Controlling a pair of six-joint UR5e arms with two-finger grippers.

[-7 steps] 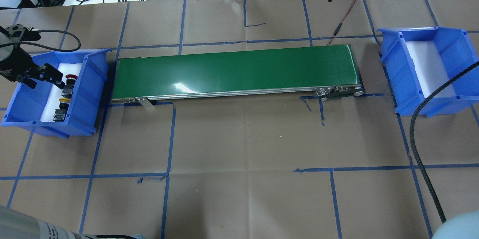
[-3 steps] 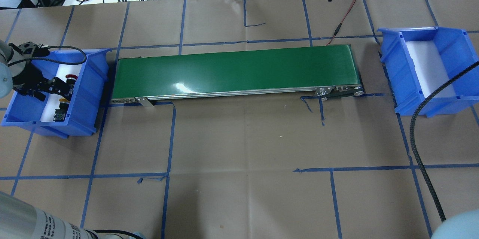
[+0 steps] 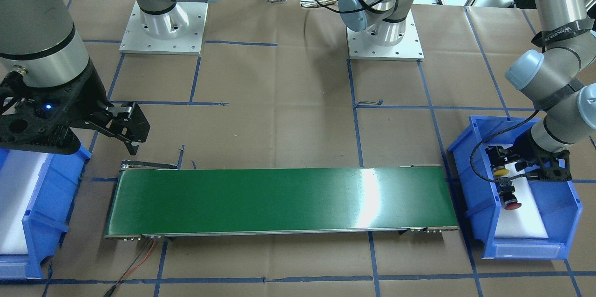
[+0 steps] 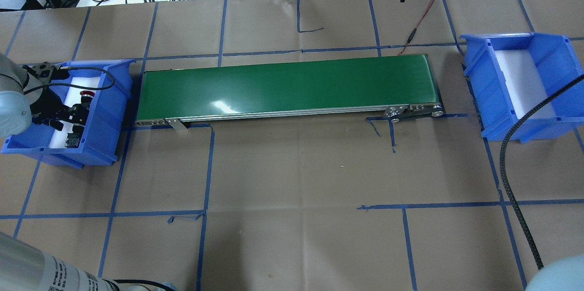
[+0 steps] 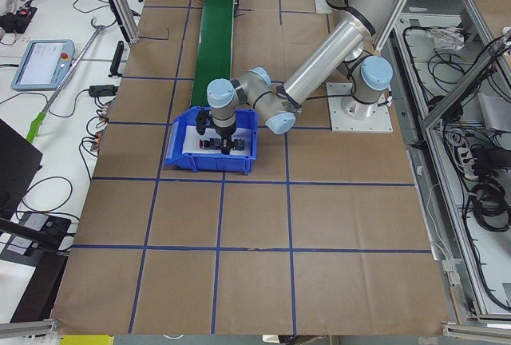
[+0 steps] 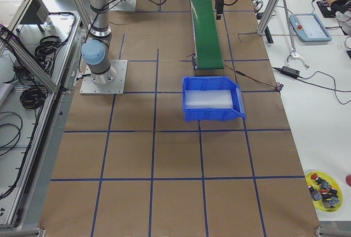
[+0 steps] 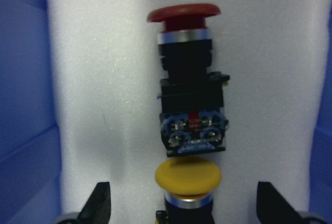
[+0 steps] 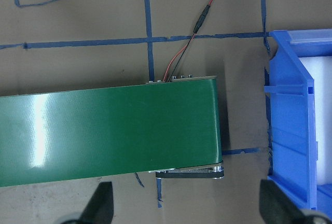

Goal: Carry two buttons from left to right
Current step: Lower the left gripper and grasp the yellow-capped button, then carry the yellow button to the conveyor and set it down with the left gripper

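Left pincer (image 7: pixel 185 204): released, jaws wide apart. Its fingers (image 7: pixel 101 206) show at the bottom corners of the wrist view. I see it holding nothing and touching nothing.
Between the jaws: the yellow button (image 7: pixel 188 176) lies on its side with its cap pointing away from the wrist. There is a clear gap to the finger on either side.
Red button (image 7: pixel 189 84): lies on its side in line beyond the yellow one, red cap farthest from the pincer. Its contact block meets or just clears the yellow cap; I cannot tell which.
Liner: white foam (image 7: pixel 104 89) under both buttons.
Left bin (image 4: pixel 108 108): blue, at the left end of the counter (image 4: pixel 296 181). Both buttons are inside, so I judge neither has been transported yet.
Step in hand (my judgement): grasping the yellow button.
How to do it well: I would come straight down and centre the fingers on the body below the cap, since the rounded cap may slip. I would close slowly so the yellow button is not shoved into the red block. Then I would lift vertically before moving sideways, clearing the bin wall.
Risk: a skewed closure could drag the red button along.
Belt (image 4: pixel 287 83): green conveyor lying between the two bins.
Right pincer (image 8: pixel 188 206): released, jaws wide, nothing in them. It hangs above the belt's right end.
Right bin (image 8: pixel 295 105): blue, just beside that belt end. This is the destination.
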